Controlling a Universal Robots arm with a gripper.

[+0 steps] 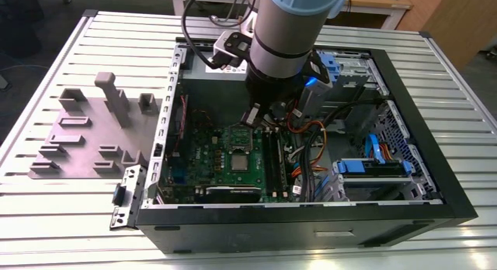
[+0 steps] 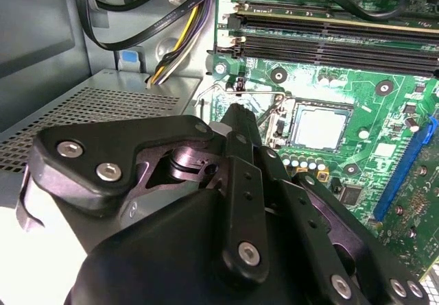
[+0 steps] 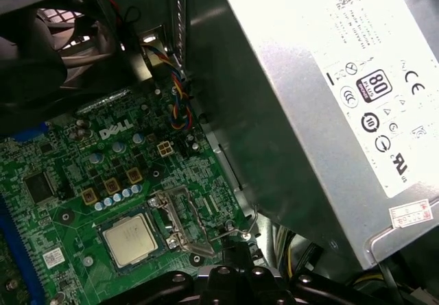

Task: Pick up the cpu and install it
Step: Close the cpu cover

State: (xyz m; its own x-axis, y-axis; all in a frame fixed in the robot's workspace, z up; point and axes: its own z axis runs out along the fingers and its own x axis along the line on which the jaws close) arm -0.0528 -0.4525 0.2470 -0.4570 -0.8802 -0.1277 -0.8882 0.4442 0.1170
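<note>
Sitting flat in its socket on the green circuit board (image 1: 233, 159), the cpu (image 1: 241, 162) lies inside the open computer case (image 1: 435, 191), with the socket's metal retention frame (image 3: 177, 217) swung up and open just beside it. In the second wrist view the cpu (image 2: 320, 128) shows as a pale silver square, and in the first wrist view (image 3: 130, 239) it looks seated level, its edges in line with the socket walls.

The gripper (image 1: 250, 120) hangs over the board on the side of the socket toward the case's rear wall, near the power supply (image 3: 322, 92). Its black linkage reaches close to the open frame, with the cpu a little beyond the fingertip, toward the board's middle. Being square, the chip has no long axis to match.

The jaws look drawn together, or nearly so, and nothing is seen between them, though the linkage hides much of the tips. The chip appears already placed, judging by how it lies. The grey-purple moulded plate (image 1: 85, 139) rests on the table (image 1: 70, 223) beside the case, well apart from the gripper.
</note>
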